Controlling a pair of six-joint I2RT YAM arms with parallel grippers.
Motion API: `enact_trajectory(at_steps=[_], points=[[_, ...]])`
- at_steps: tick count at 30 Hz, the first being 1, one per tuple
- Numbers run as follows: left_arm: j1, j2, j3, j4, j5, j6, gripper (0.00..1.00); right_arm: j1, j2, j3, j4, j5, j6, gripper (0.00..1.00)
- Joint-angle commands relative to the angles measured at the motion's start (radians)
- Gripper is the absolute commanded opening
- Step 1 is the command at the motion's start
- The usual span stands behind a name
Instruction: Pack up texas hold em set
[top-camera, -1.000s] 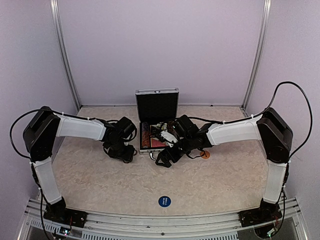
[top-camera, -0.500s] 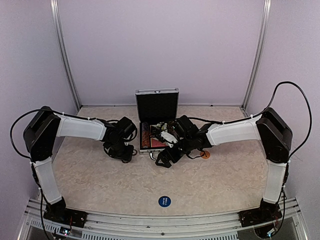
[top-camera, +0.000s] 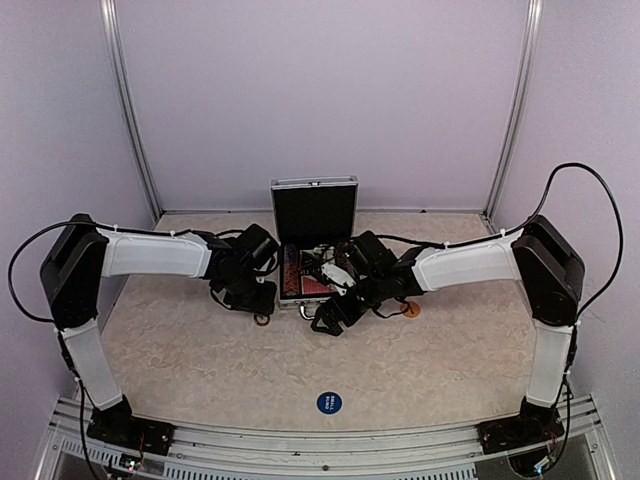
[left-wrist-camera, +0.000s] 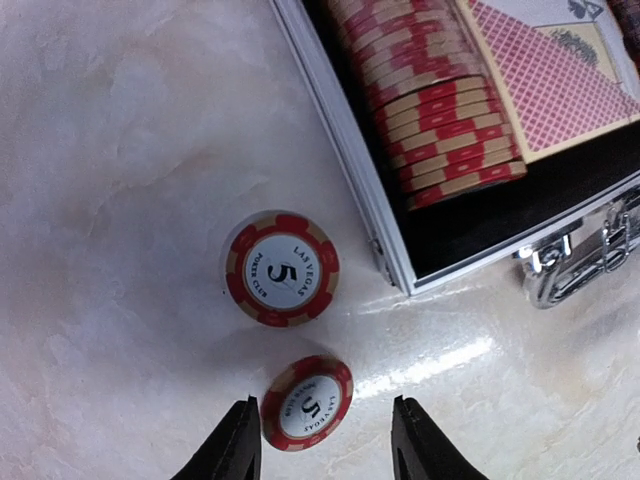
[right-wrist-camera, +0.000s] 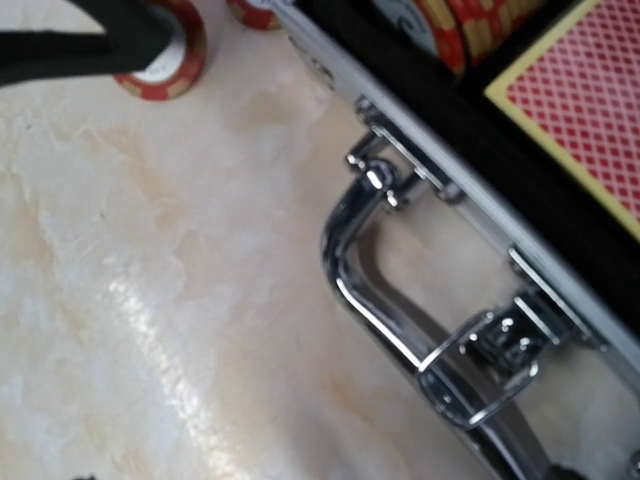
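Two chips beside case edge, L gripper straddling one

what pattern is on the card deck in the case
The card deck shows a red diamond lattice, cream border; clearest in the left wrist view.

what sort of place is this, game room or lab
Probably a robot lab cell: bare lilac walls on metal posts, two arms bolted to a rail, a poker case on the table.
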Motion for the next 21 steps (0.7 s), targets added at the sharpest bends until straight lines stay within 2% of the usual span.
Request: enact_trajectory(at_steps=[1,6,11,17,21], points=[[-0.014,-0.042,0.029,-0.009,-0.002,-0.017,0.45,0.01,0.014,0.036,-0.007,-0.006,0.009,0.97],[-0.019,-0.035,0.026,-0.005,-0.008,-0.022,0.46,0.01,0.019,0.042,-0.011,-0.008,0.006,0.97],[-0.015,-0.055,0.019,-0.009,-0.039,-0.042,0.54,0.01,0.032,0.069,-0.026,-0.007,0.002,0.97],[0.045,-0.168,-0.082,0.031,-0.076,-0.095,0.71,0.042,0.085,0.179,-0.069,0.03,-0.029,0.97],[0.091,-0.269,-0.168,0.061,-0.119,-0.122,0.89,0.078,0.166,0.304,-0.109,0.062,-0.059,0.97]])
